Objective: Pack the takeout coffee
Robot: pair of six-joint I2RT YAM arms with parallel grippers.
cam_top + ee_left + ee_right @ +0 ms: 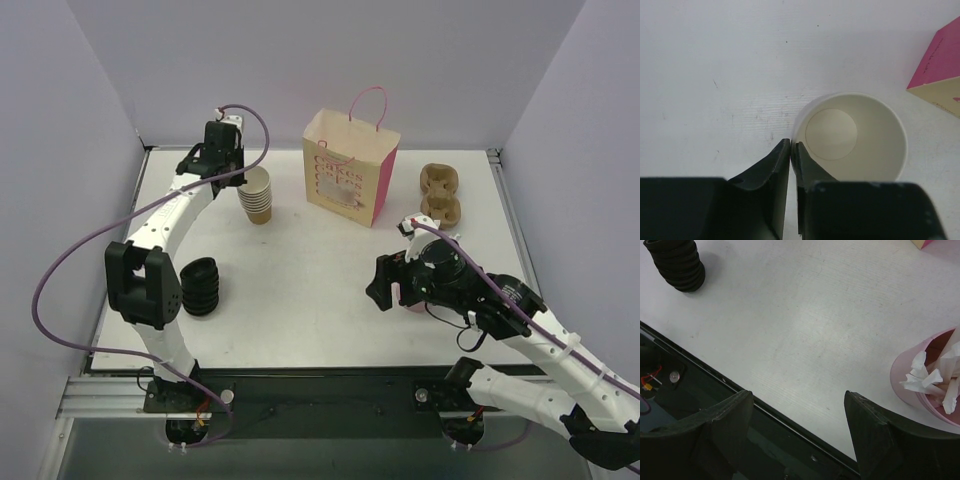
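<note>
No takeout coffee with a lid shows in any view. A stack of lidless tan paper cups (257, 196) stands at the back left of the table. My left gripper (232, 178) sits on its top cup (855, 135). One finger (771, 165) is outside the wall and the other inside, so the left gripper (790, 145) is shut on the rim. The cup's white inside is empty. My right gripper (797, 395) hangs open over the table's near edge with nothing between its fingers. A pink-and-cream paper bag (350, 175) stands open at the back centre.
A stack of black lids (201, 286) stands at the near left, also seen far left as lids (677, 265). A pink cup with crumpled white paper (910, 372) is just right of my right gripper (392, 285). Brown cup carriers (440, 192) lie back right. The bag's corner (940, 70) is right of the cup stack.
</note>
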